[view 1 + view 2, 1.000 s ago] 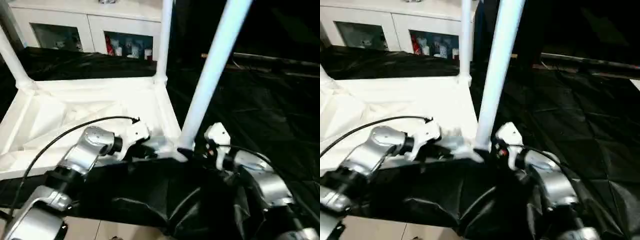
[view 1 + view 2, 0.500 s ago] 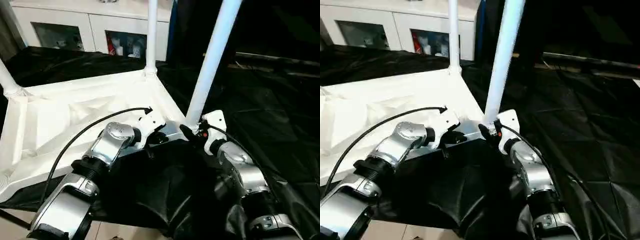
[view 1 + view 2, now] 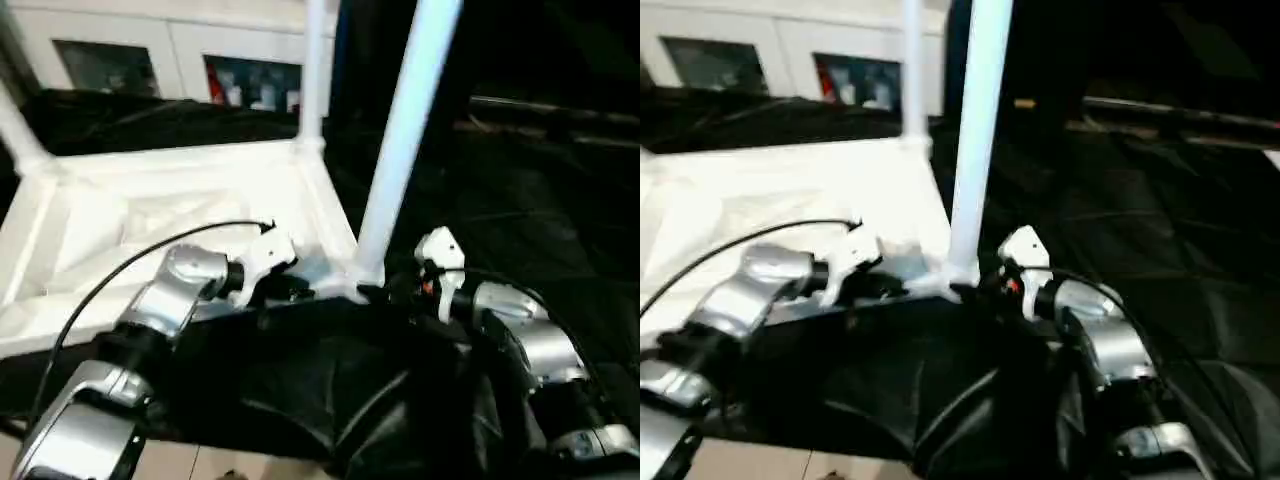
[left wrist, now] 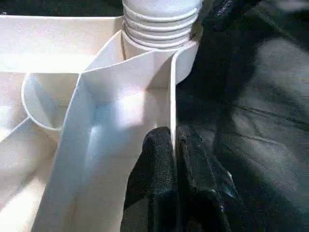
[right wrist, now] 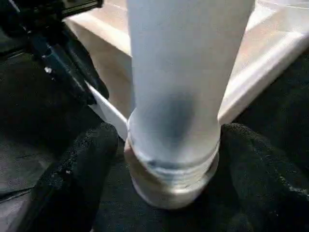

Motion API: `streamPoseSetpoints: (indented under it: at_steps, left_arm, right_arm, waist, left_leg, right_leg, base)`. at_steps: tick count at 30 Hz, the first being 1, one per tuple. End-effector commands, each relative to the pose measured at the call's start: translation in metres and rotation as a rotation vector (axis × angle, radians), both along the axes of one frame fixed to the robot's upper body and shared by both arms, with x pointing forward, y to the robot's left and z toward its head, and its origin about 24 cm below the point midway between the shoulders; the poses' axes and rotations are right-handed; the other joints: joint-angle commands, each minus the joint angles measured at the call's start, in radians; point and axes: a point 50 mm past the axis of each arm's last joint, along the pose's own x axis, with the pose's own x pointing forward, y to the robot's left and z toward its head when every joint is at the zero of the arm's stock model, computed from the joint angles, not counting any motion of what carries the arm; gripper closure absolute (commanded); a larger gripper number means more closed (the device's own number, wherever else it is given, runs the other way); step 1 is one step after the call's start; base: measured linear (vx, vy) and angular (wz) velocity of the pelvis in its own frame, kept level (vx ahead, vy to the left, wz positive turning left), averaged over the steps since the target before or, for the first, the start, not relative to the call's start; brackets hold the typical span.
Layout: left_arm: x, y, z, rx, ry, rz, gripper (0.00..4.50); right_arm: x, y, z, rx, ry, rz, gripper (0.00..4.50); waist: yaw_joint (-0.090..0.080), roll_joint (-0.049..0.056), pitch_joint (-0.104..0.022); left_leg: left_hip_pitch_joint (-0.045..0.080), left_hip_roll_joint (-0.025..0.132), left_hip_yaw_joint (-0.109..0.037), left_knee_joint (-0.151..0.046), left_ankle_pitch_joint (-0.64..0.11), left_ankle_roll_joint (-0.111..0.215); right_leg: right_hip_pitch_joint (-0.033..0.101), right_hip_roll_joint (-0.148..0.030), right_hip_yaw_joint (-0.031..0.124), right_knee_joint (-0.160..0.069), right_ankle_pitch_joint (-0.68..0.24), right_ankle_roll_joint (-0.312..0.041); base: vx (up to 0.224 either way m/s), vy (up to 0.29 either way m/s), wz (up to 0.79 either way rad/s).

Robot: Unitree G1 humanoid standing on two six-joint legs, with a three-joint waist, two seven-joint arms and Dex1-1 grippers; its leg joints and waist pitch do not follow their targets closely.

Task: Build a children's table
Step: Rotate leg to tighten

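Three legs (image 3: 400,150) run off-frame; left jaws pinch the tabletop (image 4: 120,111) rim, right jaws wide.

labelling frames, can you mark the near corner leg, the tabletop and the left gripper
near corner leg (image 3: 400,150): left eye view, mid shaft.
tabletop (image 3: 100,235): left eye view, ribbed underside.
left gripper (image 4: 175,159): left wrist view, between its fingertips at the tabletop's rim.

A white table leg (image 5: 181,72) stands in the corner socket (image 5: 174,186) of the white tabletop (image 5: 270,53). The right gripper (image 5: 169,164) has its jaws spread on either side of the leg's base, over black cloth (image 5: 29,125).
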Motion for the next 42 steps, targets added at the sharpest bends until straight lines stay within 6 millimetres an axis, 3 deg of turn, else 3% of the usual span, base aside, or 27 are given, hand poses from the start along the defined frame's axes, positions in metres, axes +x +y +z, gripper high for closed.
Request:
streamPoseSetpoints:
  at_steps: [1, 2, 3, 5, 7, 18, 23, 27, 30, 31, 32, 33, 35, 36, 39, 40, 42]
  left_arm:
    - [-0.006, -0.006, 0.009, -0.075, 0.001, -0.080, 4.50]
    - [-0.008, -0.003, 0.009, -0.073, 0.010, -0.093, 4.50]
    - [-0.009, -0.001, 0.009, -0.070, 0.015, -0.097, 4.50]
    - [-0.010, 0.000, 0.009, -0.068, 0.018, -0.099, 4.50]
    - [-0.010, 0.001, 0.009, -0.067, 0.020, -0.100, 4.50]
    - [-0.009, -0.002, 0.008, -0.078, 0.023, -0.087, 4.50]
    - [0.008, -0.007, 0.005, -0.052, -0.043, 0.079, 4.50]
    - [0.026, -0.027, 0.005, -0.073, -0.108, 0.240, 4.50]
    - [0.033, -0.039, 0.007, -0.083, -0.136, 0.286, 4.50]
    - [0.035, -0.044, 0.008, -0.087, -0.144, 0.304, 4.50]
    - [0.039, -0.055, 0.010, -0.103, -0.154, 0.334, 4.50]
    - [0.040, -0.060, 0.011, -0.107, -0.158, 0.340, 4.50]
    - [0.041, -0.068, 0.011, -0.106, -0.165, 0.327, 4.50]
    - [0.040, -0.070, 0.011, -0.101, -0.172, 0.312, 4.50]
    - [0.038, -0.068, 0.010, -0.092, -0.166, 0.280, 4.50]
    - [0.038, -0.067, 0.009, -0.089, -0.166, 0.269, 4.50]
    - [0.034, -0.060, 0.007, -0.088, -0.148, 0.216, 4.50]
  right_arm:
    - [-0.001, -0.003, 0.004, -0.015, -0.004, 0.043, 0.76]
    - [-0.002, -0.003, 0.004, -0.017, -0.002, 0.061, 0.76]
    - [-0.002, -0.003, 0.004, -0.024, -0.002, 0.077, 0.76]
    - [-0.002, -0.003, 0.004, -0.030, 0.002, 0.092, 0.76]
    - [-0.003, -0.002, 0.004, -0.035, 0.005, 0.105, 0.76]
    - [-0.005, 0.004, 0.002, 0.029, 0.023, 0.116, 1.70]
    - [-0.002, 0.000, -0.015, -0.008, 0.046, -0.049, 1.79]
    - [0.006, 0.003, -0.031, -0.022, 0.076, -0.281, 1.82]
    - [0.011, 0.009, -0.034, -0.016, 0.084, -0.377, 1.83]
    - [0.013, 0.013, -0.035, -0.018, 0.081, -0.404, 1.83]
    - [0.016, 0.024, -0.035, -0.016, 0.085, -0.454, 1.83]
    - [0.017, 0.032, -0.034, -0.003, 0.085, -0.444, 1.83]
    - [0.018, 0.047, -0.030, 0.025, 0.065, -0.383, 1.83]
    - [0.018, 0.052, -0.026, 0.036, 0.040, -0.355, 1.27]
    - [0.019, 0.050, -0.022, 0.053, 0.024, -0.334, 1.13]
    - [0.020, 0.049, -0.021, 0.053, 0.017, -0.330, 0.79]
    - [0.020, 0.041, -0.015, 0.049, -0.013, -0.286, 0.69]
  waist:
    - [-0.001, -0.002, -0.063]
    - [-0.001, -0.001, -0.062]
    - [-0.002, -0.007, -0.062]
    - [0.000, -0.003, -0.061]
    - [0.000, -0.007, -0.061]
    - [0.001, -0.005, -0.066]
    - [0.001, -0.006, -0.062]
    - [0.002, -0.007, -0.061]
    - [0.000, -0.008, -0.060]
    - [0.001, 0.000, -0.061]
    - [-0.002, -0.001, -0.062]
    - [0.002, 0.005, -0.063]
    - [0.001, 0.002, -0.063]
    - [0.003, 0.003, -0.063]
    - [0.004, 0.001, -0.063]
    - [0.003, 0.003, -0.063]
    - [0.004, 0.001, -0.063]
  left_leg:
    - [0.006, 0.055, -0.009, -0.064, -0.031, 0.103]
    - [0.006, 0.055, -0.010, -0.065, -0.035, 0.100]
    - [0.006, 0.055, -0.008, -0.066, -0.042, 0.096]
    - [0.007, 0.054, -0.007, -0.065, -0.040, 0.093]
    - [0.006, 0.053, -0.007, -0.064, -0.039, 0.091]
    - [0.006, 0.052, -0.008, -0.061, -0.002, 0.102]
    - [0.008, 0.050, -0.006, -0.062, -0.024, 0.090]
    - [0.009, 0.047, -0.009, -0.066, -0.078, 0.040]
    - [0.009, 0.046, -0.009, -0.069, -0.088, 0.034]
    - [0.008, 0.045, -0.011, -0.069, -0.085, 0.031]
    - [0.008, 0.044, -0.009, -0.068, -0.085, 0.032]
    - [0.012, 0.045, -0.010, -0.068, -0.084, 0.028]
    - [0.008, 0.042, -0.010, -0.068, -0.087, 0.031]
    - [0.007, 0.042, -0.010, -0.068, -0.089, 0.038]
    - [0.004, 0.043, -0.011, -0.068, -0.085, 0.053]
    - [0.005, 0.045, -0.012, -0.068, -0.088, 0.055]
    - [0.005, 0.045, -0.012, -0.068, -0.093, 0.060]
  right_leg:
    - [0.060, -0.084, 0.049, -0.055, 0.082, -0.305]
    - [0.060, -0.085, 0.049, -0.055, 0.075, -0.305]
    - [0.061, -0.084, 0.049, -0.056, 0.065, -0.301]
    - [0.059, -0.084, 0.049, -0.056, 0.060, -0.299]
    - [0.060, -0.084, 0.049, -0.057, 0.057, -0.296]
    - [0.062, -0.082, 0.048, -0.050, 0.104, -0.301]
    - [0.057, -0.082, 0.049, -0.058, 0.058, -0.297]
    - [0.061, -0.086, 0.050, -0.070, -0.056, -0.263]
    - [0.059, -0.084, 0.050, -0.074, -0.075, -0.247]
    - [0.059, -0.085, 0.050, -0.073, -0.073, -0.245]
    - [0.057, -0.084, 0.051, -0.074, -0.061, -0.244]
    - [0.057, -0.085, 0.051, -0.073, -0.051, -0.247]
    - [0.061, -0.083, 0.051, -0.075, -0.042, -0.247]
    - [0.062, -0.084, 0.051, -0.075, -0.034, -0.248]
    - [0.064, -0.085, 0.050, -0.073, -0.023, -0.249]
    - [0.063, -0.086, 0.049, -0.074, -0.030, -0.250]
    - [0.064, -0.086, 0.048, -0.075, -0.039, -0.253]
  base:
    - [0.000, 0.000, 0.00]
    - [0.000, 0.000, 0.00]
    - [0.000, 0.000, 0.00]
    - [0.000, 0.000, 0.00]
    - [0.000, 0.000, 0.00]
    - [0.000, 0.000, 0.00]
    - [0.000, 0.000, 0.00]
    - [0.000, 0.000, 0.00]
    - [0.000, 0.000, 0.00]
    - [0.000, 0.000, 0.00]
    - [0.000, 0.000, 0.00]
    - [0.000, 0.000, 0.00]
    - [0.000, 0.000, 0.00]
    - [0.000, 0.000, 0.00]
    - [0.000, 0.000, 0.00]
    - [0.000, 0.000, 0.00]
    - [0.000, 0.000, 0.00]
